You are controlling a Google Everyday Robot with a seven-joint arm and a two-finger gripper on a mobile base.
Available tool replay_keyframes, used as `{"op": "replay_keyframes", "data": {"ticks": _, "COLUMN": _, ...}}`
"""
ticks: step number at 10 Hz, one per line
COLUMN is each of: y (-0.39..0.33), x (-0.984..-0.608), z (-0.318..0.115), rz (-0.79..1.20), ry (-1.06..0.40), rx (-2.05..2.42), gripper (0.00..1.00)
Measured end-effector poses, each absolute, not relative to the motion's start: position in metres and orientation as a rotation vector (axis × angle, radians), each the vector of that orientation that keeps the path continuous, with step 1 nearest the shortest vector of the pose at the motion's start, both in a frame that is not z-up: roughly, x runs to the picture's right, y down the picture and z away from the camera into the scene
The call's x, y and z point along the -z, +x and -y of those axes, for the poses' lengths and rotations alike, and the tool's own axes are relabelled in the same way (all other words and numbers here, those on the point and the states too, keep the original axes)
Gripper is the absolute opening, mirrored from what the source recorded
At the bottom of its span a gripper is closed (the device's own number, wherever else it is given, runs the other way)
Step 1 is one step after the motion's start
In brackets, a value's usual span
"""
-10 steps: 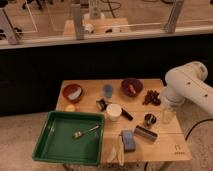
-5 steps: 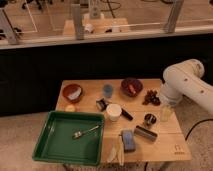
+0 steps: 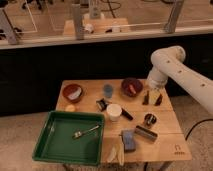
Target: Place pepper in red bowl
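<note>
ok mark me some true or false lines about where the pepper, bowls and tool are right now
1. The red bowl sits near the table's back corner, on the picture's left. True.
2. The pepper lies in the red bowl. False: it lies in the darker maroon bowl.
3. The tool hangs over the table just right of the maroon bowl. True.
4. The white cup stands inside the green tray. False: it stands on the table, right of the tray.
</note>
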State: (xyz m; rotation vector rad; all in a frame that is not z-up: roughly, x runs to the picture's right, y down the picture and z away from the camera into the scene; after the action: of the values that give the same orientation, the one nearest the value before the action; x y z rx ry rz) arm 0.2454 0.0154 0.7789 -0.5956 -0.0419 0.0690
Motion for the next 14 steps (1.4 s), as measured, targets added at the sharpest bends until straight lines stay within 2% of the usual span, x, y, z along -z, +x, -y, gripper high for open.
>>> {"op": "replay_keyframes", "data": {"ticks": 4, "y": 0.241, "x": -0.823, "z": 0.021, "rz": 0.054, "ry": -0.561, "rx": -0.270, "gripper": 0.80}}
{"op": "replay_keyframes", "data": {"ticks": 14, "y": 0.220, "x": -0.838, "z": 0.017, "rz": 0.106, "ry": -0.526, "rx": -0.394, "gripper": 0.80}}
